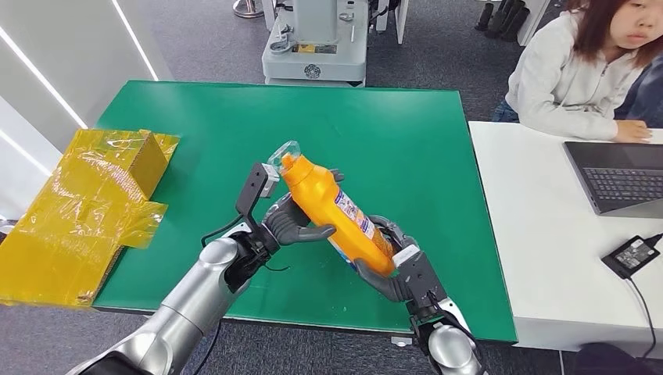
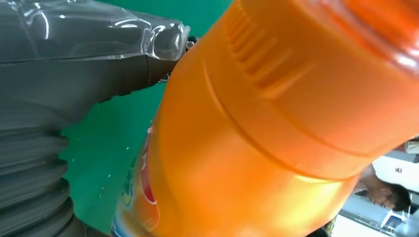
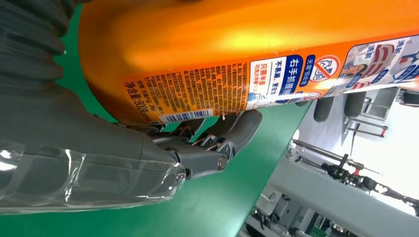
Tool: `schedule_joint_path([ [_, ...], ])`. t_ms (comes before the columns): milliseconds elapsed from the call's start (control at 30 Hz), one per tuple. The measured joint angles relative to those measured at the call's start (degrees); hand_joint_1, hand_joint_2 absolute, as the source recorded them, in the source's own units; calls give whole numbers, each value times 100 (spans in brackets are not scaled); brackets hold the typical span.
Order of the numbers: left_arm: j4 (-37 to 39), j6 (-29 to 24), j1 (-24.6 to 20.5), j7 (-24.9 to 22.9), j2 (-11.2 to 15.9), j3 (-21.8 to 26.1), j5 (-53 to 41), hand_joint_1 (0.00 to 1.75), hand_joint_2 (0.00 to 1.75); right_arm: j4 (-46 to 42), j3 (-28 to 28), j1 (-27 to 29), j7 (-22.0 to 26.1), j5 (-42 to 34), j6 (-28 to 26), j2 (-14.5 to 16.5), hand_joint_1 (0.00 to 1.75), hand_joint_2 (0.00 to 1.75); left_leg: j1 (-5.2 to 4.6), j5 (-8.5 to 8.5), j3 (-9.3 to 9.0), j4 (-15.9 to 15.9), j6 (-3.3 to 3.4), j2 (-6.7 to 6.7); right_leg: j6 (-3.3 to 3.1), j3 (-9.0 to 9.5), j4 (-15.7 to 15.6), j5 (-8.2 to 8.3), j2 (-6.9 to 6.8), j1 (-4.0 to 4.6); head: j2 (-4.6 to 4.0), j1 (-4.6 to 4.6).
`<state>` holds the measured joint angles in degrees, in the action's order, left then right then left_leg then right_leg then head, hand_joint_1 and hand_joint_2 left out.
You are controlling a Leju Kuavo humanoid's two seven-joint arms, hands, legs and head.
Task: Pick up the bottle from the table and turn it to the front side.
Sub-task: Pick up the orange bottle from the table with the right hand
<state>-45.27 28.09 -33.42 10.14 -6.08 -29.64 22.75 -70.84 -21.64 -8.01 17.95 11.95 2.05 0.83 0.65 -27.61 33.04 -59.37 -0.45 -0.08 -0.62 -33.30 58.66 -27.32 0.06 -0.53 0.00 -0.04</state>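
An orange bottle [image 1: 332, 207] with a clear cap and a printed label hangs tilted above the green table [image 1: 195, 133], cap pointing up and away. My left hand [image 1: 293, 223] grips its upper half, just below the neck. My right hand [image 1: 395, 269] holds its base from underneath. In the left wrist view the orange bottle [image 2: 276, 133] looms close beside my thumb [image 2: 99, 59]. In the right wrist view the bottle's back label [image 3: 237, 84], with small print and a barcode, faces the camera, and my right hand's fingers [image 3: 222, 143] curl under the bottle.
A yellow wrapped carton [image 1: 86, 211] lies over the table's left edge. A person [image 1: 594, 62] sits at a white desk [image 1: 539, 234] on the right with a laptop [image 1: 621, 176] and a power adapter [image 1: 632, 254]. A grey machine [image 1: 317, 43] stands beyond the table.
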Motion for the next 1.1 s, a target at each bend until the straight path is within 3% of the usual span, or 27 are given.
schedule_joint_path([
  [433, 92, 198, -56, -724, 8, -2, 1422, 0, 175, 263, 3, -129, -43, 371, -152, 92, 175, 175, 0, 0, 0, 0, 0, -1, 0, 0, 0, 0, 0, 0, 0, 2],
  [667, -55, -54, -54, -778, 8, 4, 1825, 0, 175, 260, 2, -112, -49, 541, -365, 92, 175, 175, 0, 0, 0, 0, 0, -1, 0, 0, -1, 0, 0, 0, 0, 2],
  [700, -81, -100, -53, -775, 4, 4, 1838, 15, 175, 257, 2, -105, -50, 557, -386, 92, 175, 175, 0, 0, 0, 0, 0, -1, 0, 0, -1, 0, 0, 0, 0, 2],
  [800, -179, -330, -46, -734, -22, 4, 1808, 142, 175, 237, 3, -67, -69, 568, -428, 93, 175, 175, 0, 0, 1, 0, 0, -1, 0, 0, -1, 0, -1, 0, 0, 2],
  [833, -225, -437, -39, -699, -33, 3, 1774, 169, 175, 225, 4, -49, -81, 570, -449, 93, 175, 175, 0, 0, 1, 0, 0, -1, 0, 0, -1, 0, -1, 0, 0, 2],
  [1100, -801, -1314, 150, -209, -127, -18, 1196, 175, 175, 99, 41, 63, -121, 579, -522, 107, 175, 175, 0, 0, 2, 0, 0, 0, 0, -1, -1, 0, 0, 0, 0, 2],
])
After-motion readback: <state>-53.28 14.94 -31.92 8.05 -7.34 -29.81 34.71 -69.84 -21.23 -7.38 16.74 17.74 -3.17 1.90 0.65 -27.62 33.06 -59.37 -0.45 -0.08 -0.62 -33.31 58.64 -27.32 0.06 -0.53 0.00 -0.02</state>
